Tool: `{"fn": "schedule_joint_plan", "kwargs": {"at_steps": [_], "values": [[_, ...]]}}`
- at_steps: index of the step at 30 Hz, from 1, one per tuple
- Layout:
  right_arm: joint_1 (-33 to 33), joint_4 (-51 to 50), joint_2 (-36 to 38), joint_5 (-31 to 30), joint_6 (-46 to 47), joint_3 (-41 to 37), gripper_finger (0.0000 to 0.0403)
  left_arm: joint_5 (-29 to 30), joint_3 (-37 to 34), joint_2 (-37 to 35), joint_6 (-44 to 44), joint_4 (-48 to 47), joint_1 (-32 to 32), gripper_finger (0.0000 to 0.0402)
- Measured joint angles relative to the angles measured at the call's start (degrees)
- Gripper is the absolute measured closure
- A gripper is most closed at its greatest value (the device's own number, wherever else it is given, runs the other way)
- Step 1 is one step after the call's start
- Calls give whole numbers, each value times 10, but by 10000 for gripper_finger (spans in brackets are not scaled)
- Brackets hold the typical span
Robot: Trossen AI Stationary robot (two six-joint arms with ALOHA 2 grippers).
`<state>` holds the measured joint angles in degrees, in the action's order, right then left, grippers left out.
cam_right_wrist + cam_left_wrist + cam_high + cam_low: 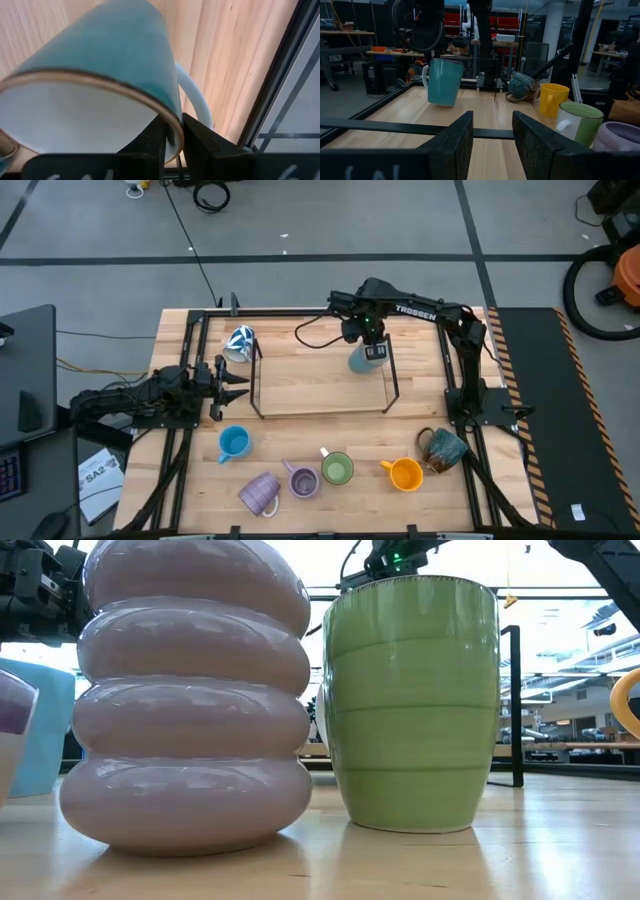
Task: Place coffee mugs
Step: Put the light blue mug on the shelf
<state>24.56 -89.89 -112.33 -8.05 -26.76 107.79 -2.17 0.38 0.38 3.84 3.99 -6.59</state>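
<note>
My right gripper (368, 340) hangs over the far right part of the black frame rack (322, 412), shut on the pale teal mug (365, 358), which also shows in mid-air in the left wrist view (444, 81). My left gripper (243, 377) waits open at the rack's left side. The white mug with blue pattern (240, 342) is at the rack's far left corner. Along the near edge stand the bright blue mug (233, 443), two lilac mugs (262, 493) (301, 480), the green mug (337, 469), the orange mug (404, 473) and the dark glazed mug (443, 448). My right gripper (174, 145) pinches the teal mug's rim (172, 125) right beside the handle (197, 107), one finger inside the mouth and one outside on the wall. The fingers come from above, pointing down. The mug hangs below them, mouth up, slightly tilted and lifted clear of the table.
The rack's thin black bars (395, 127) frame the table's middle, with bare wood inside them. The ribbed lilac mug (190, 690) and green mug (412, 700) fill the low view. A black side table (25, 370) stands left, floor and cables beyond the far edge.
</note>
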Motion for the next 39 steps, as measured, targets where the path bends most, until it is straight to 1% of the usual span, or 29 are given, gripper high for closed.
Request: {"fn": "schedule_joint_plan", "kwargs": {"at_steps": [8, 16, 19, 23, 30, 39], "values": [[0, 1, 0, 4, -1, 0, 324, 0, 0, 0, 0, 0, 0, 257], [0, 5, 0, 6, 2, 1, 278, 0, 0, 0, 0, 0, 0, 257], [0, 14, 0, 6, 2, 1, 267, 0, 0, 0, 0, 0, 0, 257], [0, 17, 0, 4, 2, 1, 266, 0, 0, 0, 0, 0, 0, 257], [0, 17, 0, -42, 2, 1, 265, 0, 0, 0, 0, 0, 0, 257], [0, 14, 1, -44, 0, 1, 265, 0, 0, 0, 0, 0, 0, 257]]}}
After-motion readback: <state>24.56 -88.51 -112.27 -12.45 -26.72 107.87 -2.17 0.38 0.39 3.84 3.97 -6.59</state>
